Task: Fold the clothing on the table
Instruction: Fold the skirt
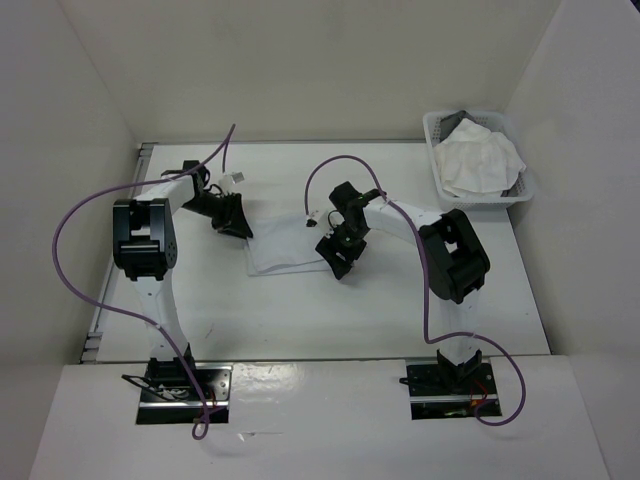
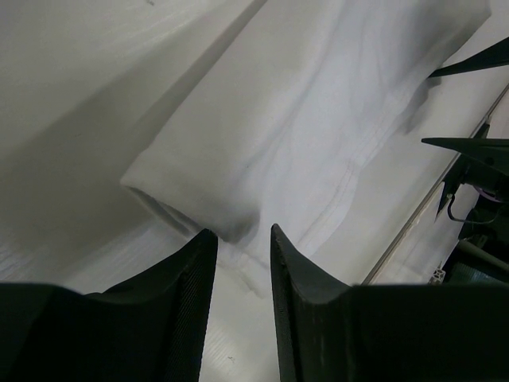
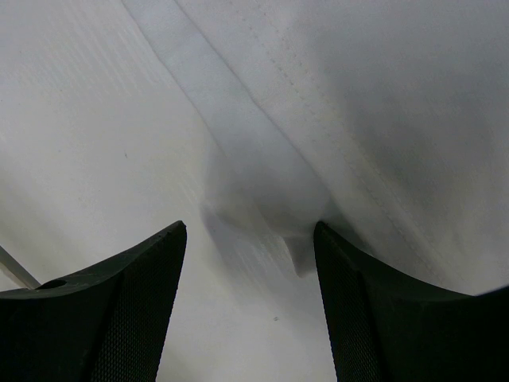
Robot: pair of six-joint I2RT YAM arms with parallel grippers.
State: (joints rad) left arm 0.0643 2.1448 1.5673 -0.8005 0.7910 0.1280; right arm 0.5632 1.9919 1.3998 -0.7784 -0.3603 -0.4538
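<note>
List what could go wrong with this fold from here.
1. The left gripper sits narrow at the layered edge of the clothing; it may pinch only one layer.
2. The right gripper straddles just a small corner, so the fabric could slip out when lifted.

Far right corner: white plastic lattice basket [image 1: 434,150] | Inside: crumpled white cloth [image 1: 480,160] heaped to the rim, a dark grey piece [image 1: 463,112] showing behind it | Surround: plain white wall panels [image 1: 300,60] on three sides
</note>
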